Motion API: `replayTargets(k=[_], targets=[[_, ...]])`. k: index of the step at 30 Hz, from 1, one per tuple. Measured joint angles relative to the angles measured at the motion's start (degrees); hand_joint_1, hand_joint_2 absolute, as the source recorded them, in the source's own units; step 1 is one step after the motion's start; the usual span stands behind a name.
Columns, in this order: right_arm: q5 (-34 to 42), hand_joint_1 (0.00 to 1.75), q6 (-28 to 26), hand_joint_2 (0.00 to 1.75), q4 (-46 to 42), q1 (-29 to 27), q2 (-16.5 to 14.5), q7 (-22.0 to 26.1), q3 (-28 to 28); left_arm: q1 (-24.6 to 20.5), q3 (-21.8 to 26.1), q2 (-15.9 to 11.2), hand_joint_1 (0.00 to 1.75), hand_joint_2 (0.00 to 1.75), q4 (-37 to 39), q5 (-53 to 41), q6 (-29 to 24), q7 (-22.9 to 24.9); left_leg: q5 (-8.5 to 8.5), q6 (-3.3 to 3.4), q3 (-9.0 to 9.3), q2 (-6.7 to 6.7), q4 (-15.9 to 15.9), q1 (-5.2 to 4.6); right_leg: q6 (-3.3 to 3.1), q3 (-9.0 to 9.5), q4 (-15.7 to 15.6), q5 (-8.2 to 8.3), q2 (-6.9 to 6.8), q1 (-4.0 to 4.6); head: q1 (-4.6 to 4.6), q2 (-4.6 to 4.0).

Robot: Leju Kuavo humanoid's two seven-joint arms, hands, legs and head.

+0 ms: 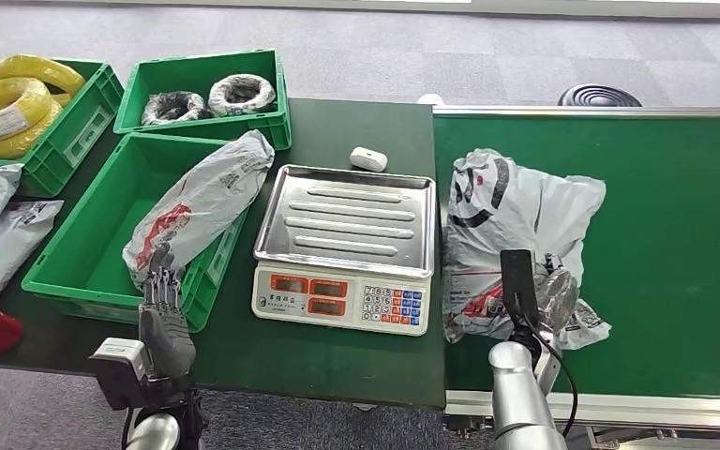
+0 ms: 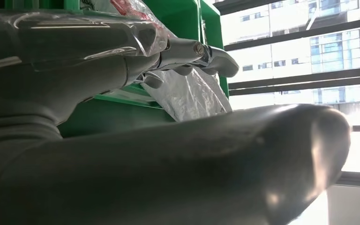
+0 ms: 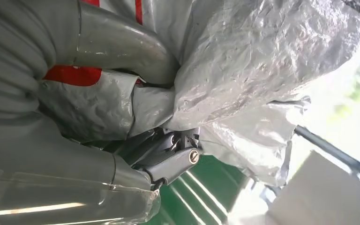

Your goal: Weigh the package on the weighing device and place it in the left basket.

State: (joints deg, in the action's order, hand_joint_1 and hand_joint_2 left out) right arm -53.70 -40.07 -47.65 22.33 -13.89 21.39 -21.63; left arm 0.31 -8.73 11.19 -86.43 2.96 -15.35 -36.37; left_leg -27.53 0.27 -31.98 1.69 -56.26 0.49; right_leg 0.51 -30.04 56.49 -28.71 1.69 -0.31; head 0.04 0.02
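My right robot hand [image 1: 546,298] grips the bag [image 1: 506,220] on the belt [image 1: 675,234], ready for the scale [image 1: 345,246]. Left robot hand [image 1: 163,305] sits open at the basket [image 1: 75,272], touching a parcel [image 1: 197,206].

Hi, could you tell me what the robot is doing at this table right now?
It is weighing packages and sorting them into baskets. Its right hand grips a grey plastic package lying on the green conveyor belt, beside the scale, whose tray is bare. Its left hand has its fingers on another grey package that lies across the right rim of the green basket, partly hanging out; whether it grips it I cannot tell.
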Motion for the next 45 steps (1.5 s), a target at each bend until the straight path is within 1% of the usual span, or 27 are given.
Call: replayTargets(k=[4, 7, 10, 14, 18, 23, 26, 29, 33, 39, 42, 45], targets=[[-1.29, 1.75, -0.13, 1.75, -17.67, -2.74, -1.55, 0.64, 2.13, 0.26, -0.15, -0.09, 0.0, 0.0, 0.83, 1.15, -1.1, -1.82, 0.0, 0.0, -0.04, -0.07, 0.0, -0.02, 0.0, -0.07, -0.01, 0.0, 0.06, -0.03, 0.01, -0.01], [-2.74, 1.74, -0.14, 1.75, -27.88, -3.21, -2.6, 1.85, 3.71, 0.2, -0.48, -0.23, 0.0, 0.0, 2.03, 2.22, -2.5, -2.9, 0.0, 0.0, -0.03, -0.07, 0.0, -0.03, 0.0, -0.06, -0.01, 0.01, 0.06, -0.04, 0.0, 0.0], [-3.54, 1.75, -0.13, 1.75, -34.56, -3.01, -3.33, 2.35, 5.18, 0.43, -0.81, -0.35, 0.0, 0.0, 2.8, 2.85, -3.47, -3.46, 0.0, 0.0, -0.01, -0.07, 0.0, -0.03, 0.0, -0.03, -0.01, 0.01, 0.06, -0.02, -0.01, -0.01], [-3.79, 1.73, -0.08, 1.75, -37.54, -2.06, -3.33, 0.5, 7.09, 1.2, -1.44, -0.64, 0.0, 0.0, 3.01, 3.57, -4.23, -3.63, 0.0, 0.0, -0.01, -0.08, 0.0, -0.02, 0.0, -0.03, 0.0, 0.01, 0.07, -0.01, 0.0, 0.0], [-4.2, 1.7, 0.09, 1.75, -35.12, 1.01, -2.37, -0.84, 8.39, 1.78, -2.15, -1.03, 0.0, 0.0, 3.02, 4.41, -4.71, -3.71, 0.01, 0.0, -0.02, -0.08, 0.0, -0.02, 0.0, -0.01, 0.01, 0.01, 0.07, -0.01, 0.01, 0.0], [-9.83, 1.69, 0.14, 1.75, -24.41, 9.04, -0.28, -3.1, 12.11, 1.61, -3.34, -1.72, 0.0, 0.0, 3.27, 5.32, -4.25, -3.71, 0.07, -0.01, 0.04, -0.1, 0.0, -0.02, 0.01, 0.01, 0.02, 0.05, 0.11, -0.02, 0.01, 0.0], [-12.91, 1.68, 0.14, 1.75, -18.55, 13.21, 0.08, -3.59, 14.77, 1.34, -4.02, -2.05, 0.0, 0.0, 3.61, 5.37, -3.95, -3.71, 0.1, -0.03, 0.03, -0.08, 0.0, -0.02, 0.01, 0.0, 0.03, 0.05, 0.1, -0.01, -0.01, 0.0], [-13.84, 1.68, 0.14, 1.75, -14.73, 15.57, -0.05, -3.39, 16.93, 0.99, -4.49, -2.3, 0.0, 0.0, 3.95, 5.5, -3.97, -3.71, 0.1, -0.04, 0.0, -0.07, 0.0, -0.01, 0.01, -0.02, 0.05, 0.04, 0.09, 0.01, -0.01, -0.01], [-13.33, 1.65, 0.1, 1.75, -11.62, 16.43, -0.73, -1.89, 19.44, 0.49, -4.82, -2.66, 0.0, 0.0, 4.52, 5.98, -4.16, -3.72, 0.1, -0.04, -0.06, -0.07, 0.0, 0.02, 0.01, -0.07, 0.05, 0.03, 0.1, 0.02, 0.0, 0.0], [-10.34, 1.64, 0.1, 1.75, -9.31, 15.33, -1.98, 0.38, 24.09, 0.2, -5.01, -3.1, 0.0, 0.0, 5.16, 6.42, -4.91, -3.71, 0.1, -0.04, -0.07, -0.08, 0.0, 0.03, 0.0, -0.09, 0.04, 0.03, 0.1, 0.02, 0.01, 0.0], [-9.04, 1.64, 0.1, 1.75, -8.4, 14.33, -2.56, 0.48, 26.91, -0.05, -5.0, -3.26, 0.0, 0.0, 5.45, 6.52, -5.1, -3.71, 0.1, -0.04, -0.07, -0.08, 0.0, 0.03, 0.0, -0.08, 0.04, 0.03, 0.09, 0.02, 0.01, 0.0], [-8.28, 1.65, 0.1, 1.75, -7.17, 13.27, -2.92, -0.55, 29.71, -0.13, -5.05, -3.4, 0.0, 0.0, 5.58, 6.61, -5.31, -3.71, 0.1, -0.04, -0.07, -0.08, 0.0, 0.03, 0.0, -0.09, 0.04, 0.03, 0.09, 0.02, 0.01, 0.0]])
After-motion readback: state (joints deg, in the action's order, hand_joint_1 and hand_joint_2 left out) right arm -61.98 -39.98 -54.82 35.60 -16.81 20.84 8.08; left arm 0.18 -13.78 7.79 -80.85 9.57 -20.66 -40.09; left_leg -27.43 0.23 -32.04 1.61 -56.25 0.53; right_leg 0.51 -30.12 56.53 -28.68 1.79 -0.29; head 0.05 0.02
